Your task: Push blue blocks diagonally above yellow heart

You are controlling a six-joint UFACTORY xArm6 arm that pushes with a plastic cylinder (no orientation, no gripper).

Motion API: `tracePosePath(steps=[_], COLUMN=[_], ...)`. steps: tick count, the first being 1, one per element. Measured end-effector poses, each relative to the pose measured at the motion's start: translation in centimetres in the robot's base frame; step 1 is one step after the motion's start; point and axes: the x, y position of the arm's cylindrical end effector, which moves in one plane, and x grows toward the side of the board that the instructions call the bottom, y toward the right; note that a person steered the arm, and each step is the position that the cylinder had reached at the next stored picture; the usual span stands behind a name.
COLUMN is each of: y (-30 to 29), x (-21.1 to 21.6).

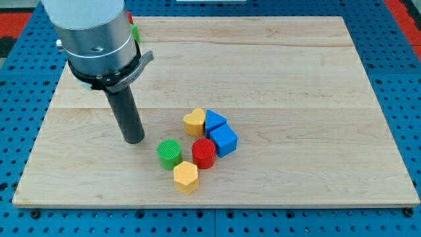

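Upper left of the frame: the arm's grey housing [92,29] is cut off by the top edge and hides that corner of the wooden board [296,79]; a sliver of a green block [135,33] and a trace of a red block [129,19] show at its right side, shapes not readable, possibly more hidden behind. No claw on this rig, so nothing is clenched or released; the arm ends in a dark rod, and my tip [134,140] rests on the board left of centre, touching no block. Task items: the yellow heart [194,122] sits near the frame's centre; a blue block [214,120], apparently a triangular wedge, touches its right side; a blue cube [224,140] sits just below and right of the wedge, in contact with it. All three lie to the right of my tip, the heart nearest, with bare wood between. Closer to my tip, lower right of it, stands a green cylinder [169,153]; a red cylinder [204,153] sits right of that, against the blue cube; a yellow hexagonal block [186,176] lies below, between the two cylinders. The board rests on a blue perforated table [395,66].
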Motion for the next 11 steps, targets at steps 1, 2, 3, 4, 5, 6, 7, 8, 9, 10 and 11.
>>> tracePosePath(steps=[1,2,3,4,5,6,7,8,9,10,11], y=[0.0,-0.3,-3.8,-2.9,-1.0,5.0,8.6,11.8,12.6,15.0,15.8], x=[0.0,0.0,1.5,6.0,10.3,10.3,10.3,8.9,6.5,5.8,1.9])
